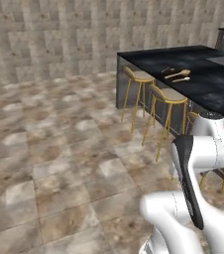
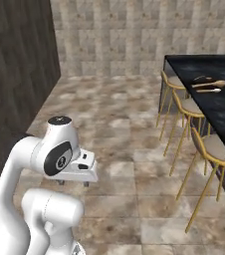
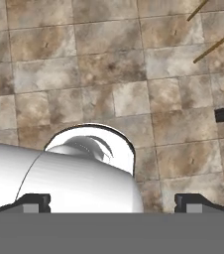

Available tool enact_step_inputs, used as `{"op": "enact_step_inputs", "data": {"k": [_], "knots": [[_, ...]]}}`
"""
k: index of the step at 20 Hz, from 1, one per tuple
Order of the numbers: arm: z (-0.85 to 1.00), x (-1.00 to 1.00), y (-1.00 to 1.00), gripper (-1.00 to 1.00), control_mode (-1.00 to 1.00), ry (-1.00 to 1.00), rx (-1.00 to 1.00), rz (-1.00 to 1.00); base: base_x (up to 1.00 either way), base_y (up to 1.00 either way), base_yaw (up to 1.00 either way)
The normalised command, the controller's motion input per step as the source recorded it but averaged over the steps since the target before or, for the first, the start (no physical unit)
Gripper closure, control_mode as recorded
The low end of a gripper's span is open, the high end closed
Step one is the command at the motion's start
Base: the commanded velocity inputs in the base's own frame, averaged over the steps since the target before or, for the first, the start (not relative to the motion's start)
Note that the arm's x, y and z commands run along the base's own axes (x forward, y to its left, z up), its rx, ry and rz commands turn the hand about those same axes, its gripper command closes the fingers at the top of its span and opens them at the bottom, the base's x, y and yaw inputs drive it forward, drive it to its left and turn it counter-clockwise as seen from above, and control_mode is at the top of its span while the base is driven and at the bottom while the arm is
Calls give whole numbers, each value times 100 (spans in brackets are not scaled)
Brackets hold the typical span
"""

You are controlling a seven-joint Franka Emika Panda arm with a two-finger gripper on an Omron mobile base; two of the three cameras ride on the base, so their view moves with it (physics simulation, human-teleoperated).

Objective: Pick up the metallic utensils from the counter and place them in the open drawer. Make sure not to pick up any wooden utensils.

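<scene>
End effector point(image 3: 112, 202) hanging released over floor tiles point(image 3: 109, 64), grasping nothing. Wooden spoons point(image 1: 179, 75) lying on black tabletop point(image 1: 208, 82), above stools point(image 1: 168, 95).

Glossy black counter point(image 1: 203, 74), tan wooden spoons point(image 1: 178, 75), mottled brown floor tiles point(image 1: 59, 149)

Mottled brown stone floor tiles point(image 1: 59, 149) — tiled stone wall point(image 1: 59, 34) behind — gold-legged stools point(image 2: 204, 149) in a row.

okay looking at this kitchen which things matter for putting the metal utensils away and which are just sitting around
Job:
counter
wooden spoons, to leave alone
small pale utensil, possibly metallic
gripper, open

Lying about:
bar stools
tiled floor
</scene>
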Motion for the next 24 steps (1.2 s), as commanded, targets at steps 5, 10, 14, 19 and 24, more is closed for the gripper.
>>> {"op": "enact_step_inputs", "data": {"k": [5,10,14,19,24], "knots": [[0,0,0,-100,100,0,0,0,100,94,-51],[0,0,0,-100,100,0,0,0,100,85,-60],[0,0,0,-100,100,0,0,0,100,85,-58],[0,0,0,-100,100,0,0,0,100,84,-58],[0,0,0,-100,100,0,0,0,100,100,-45]]}}
